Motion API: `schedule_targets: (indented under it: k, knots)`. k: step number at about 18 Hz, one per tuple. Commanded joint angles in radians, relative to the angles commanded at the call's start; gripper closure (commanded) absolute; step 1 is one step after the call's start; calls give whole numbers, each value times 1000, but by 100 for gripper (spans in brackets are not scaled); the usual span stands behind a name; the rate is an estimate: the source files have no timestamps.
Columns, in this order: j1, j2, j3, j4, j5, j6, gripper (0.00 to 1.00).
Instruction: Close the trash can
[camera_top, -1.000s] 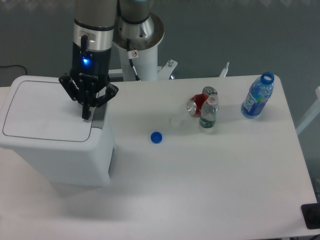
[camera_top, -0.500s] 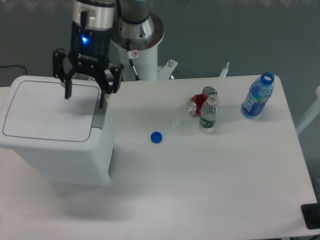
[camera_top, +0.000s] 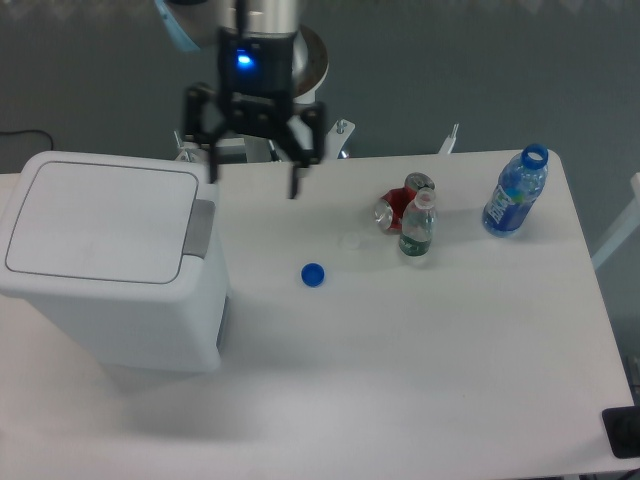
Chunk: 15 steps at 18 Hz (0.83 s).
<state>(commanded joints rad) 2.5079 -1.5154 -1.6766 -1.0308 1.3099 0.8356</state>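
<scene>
The trash can (camera_top: 110, 290) is a large boxy white bin at the left of the table. Its flat white lid (camera_top: 100, 220) lies down flat on top, and the grey tab (camera_top: 200, 228) shows at the lid's right edge. My gripper (camera_top: 253, 180) hangs open above the table's back edge, to the right of the bin and clear of it. Nothing is between its fingers (camera_top: 295, 182).
A blue bottle cap (camera_top: 313, 274) lies mid-table. A crushed red can (camera_top: 400, 204) and a small green-labelled bottle (camera_top: 417, 228) stand together at the right. A blue open bottle (camera_top: 515, 194) is near the far right corner. The robot's white base (camera_top: 285, 95) is behind.
The gripper was shut with its tips on the lid's right edge, then opened and rose, and has now swung right off the bin to above the table's back edge.
</scene>
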Motion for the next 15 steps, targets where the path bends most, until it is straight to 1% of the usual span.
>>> schedule_targets:
  k: [2,4,5,6,9,11,13,15]
  knots:
    - [32,-31,2,0,25,95,0]
    - [58,-71,3,2,32,236,0]
    - [63,-87,18,0,49,285,0]
    - [65,-91,34,-2,87,318,0]
    - [61,-120,44,0,192,352,0]
    - [58,-124,40,0,242,402,0]
    - [55,-123,29,2,265,434,0]
    - [55,-117,23,0,264,433,0]
